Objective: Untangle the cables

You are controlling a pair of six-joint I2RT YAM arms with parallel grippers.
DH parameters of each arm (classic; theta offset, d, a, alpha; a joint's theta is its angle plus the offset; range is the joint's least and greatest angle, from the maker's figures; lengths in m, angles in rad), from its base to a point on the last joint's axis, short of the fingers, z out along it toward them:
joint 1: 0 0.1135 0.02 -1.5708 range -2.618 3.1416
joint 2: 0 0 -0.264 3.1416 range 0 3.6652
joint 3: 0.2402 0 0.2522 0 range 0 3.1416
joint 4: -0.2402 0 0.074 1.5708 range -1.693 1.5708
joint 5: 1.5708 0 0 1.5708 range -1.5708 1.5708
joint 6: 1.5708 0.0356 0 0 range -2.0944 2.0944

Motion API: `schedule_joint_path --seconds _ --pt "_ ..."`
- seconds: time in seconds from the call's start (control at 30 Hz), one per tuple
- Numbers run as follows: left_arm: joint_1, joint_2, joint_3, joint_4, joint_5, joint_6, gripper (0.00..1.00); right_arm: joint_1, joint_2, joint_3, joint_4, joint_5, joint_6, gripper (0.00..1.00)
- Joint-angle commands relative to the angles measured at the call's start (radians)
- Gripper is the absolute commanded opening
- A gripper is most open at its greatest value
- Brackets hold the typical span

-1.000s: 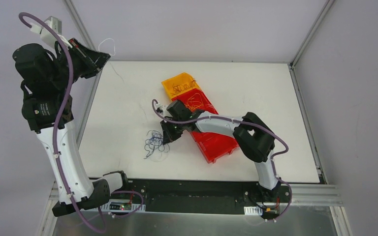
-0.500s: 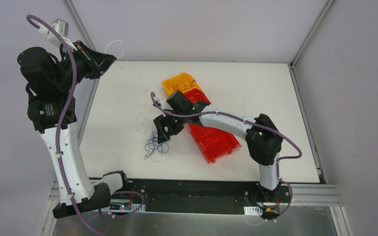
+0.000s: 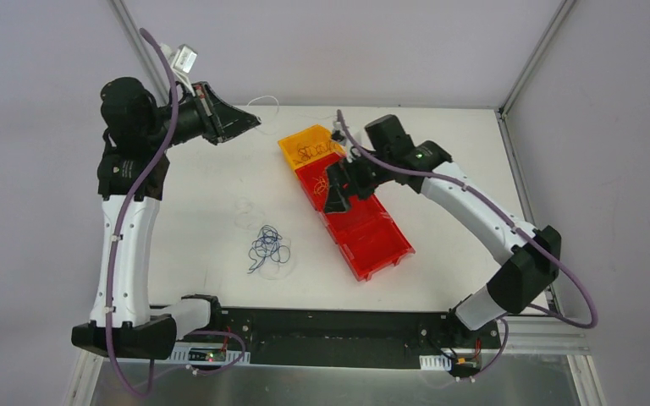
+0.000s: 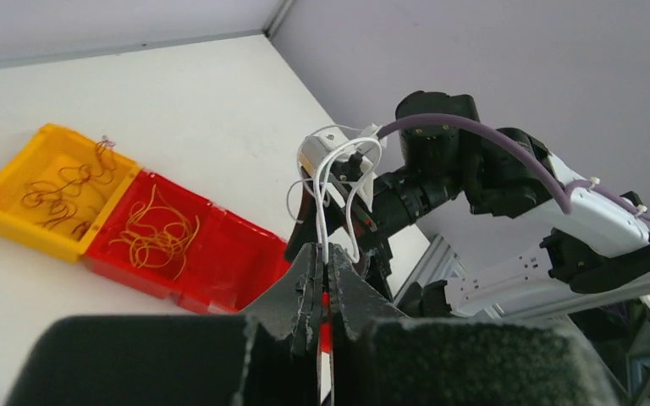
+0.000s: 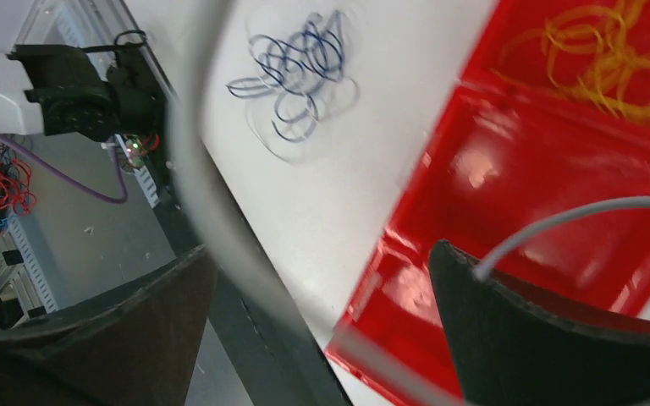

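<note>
High over the table's back left, my left gripper (image 3: 252, 127) (image 4: 326, 250) is shut on a thin white cable (image 4: 340, 190) that curls up from its tips. A clump of dark blue cables (image 3: 267, 245) (image 5: 299, 74) lies loose on the white table, with faint pale loops (image 3: 243, 210) beside it. Orange-yellow cables (image 4: 157, 233) (image 5: 611, 56) lie in a red bin (image 3: 367, 239) (image 5: 542, 254), and darker ones (image 4: 61, 182) lie in the yellow bin (image 3: 291, 145) (image 4: 17, 178). My right gripper (image 3: 336, 191) (image 5: 322, 254) hangs open over the red bin. A blurred pale strand (image 5: 220, 211) crosses between its fingers.
The yellow and red bins form a diagonal row from the table's back centre toward the front right. The table's front edge meets a black rail (image 3: 338, 326) holding both arm bases. Grey walls and metal frame posts (image 3: 529, 55) enclose the back and sides.
My right gripper opened, left the blue clump and rose back-right over the red bin. My left arm swung right, still shut on the white cable.
</note>
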Motion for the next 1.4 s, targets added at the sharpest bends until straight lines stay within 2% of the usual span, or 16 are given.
schedule_joint_path --seconds 0.0,0.1,0.2,0.4,0.5,0.7,0.87,1.03,1.13,1.37 --pt "-0.081 0.073 0.022 0.138 0.060 -0.014 0.00 -0.125 -0.153 -0.126 -0.156 -0.100 -0.117 0.99" --pt "-0.158 0.138 0.058 0.139 0.060 0.008 0.00 -0.196 -0.246 -0.206 -0.194 -0.118 -0.184 0.99" --pt "-0.212 0.202 0.097 0.139 0.022 0.028 0.00 -0.217 -0.325 -0.270 -0.253 -0.124 -0.269 1.00" --pt "-0.203 0.362 0.271 0.147 -0.104 0.039 0.00 -0.215 -0.404 -0.407 -0.319 -0.102 -0.345 0.99" --pt "-0.208 0.431 0.355 0.154 -0.089 0.020 0.00 -0.214 -0.425 -0.420 -0.338 -0.110 -0.325 0.99" --pt "-0.227 0.417 0.376 0.169 -0.068 0.089 0.00 -0.223 -0.486 -0.378 -0.258 -0.065 -0.176 0.99" --pt "-0.242 0.436 0.408 0.199 -0.036 0.096 0.00 -0.320 -0.436 -0.249 -0.233 -0.054 -0.082 0.99" --pt "-0.344 0.450 0.344 0.210 0.066 0.147 0.00 -0.471 -0.378 -0.197 -0.208 -0.154 0.017 0.99" --pt "-0.403 0.431 0.263 0.210 0.075 0.214 0.00 -0.528 -0.341 -0.163 -0.219 -0.220 0.057 0.99" --pt "-0.415 0.405 0.063 0.192 0.057 0.307 0.00 -0.562 -0.310 -0.159 -0.208 -0.292 0.092 0.99"
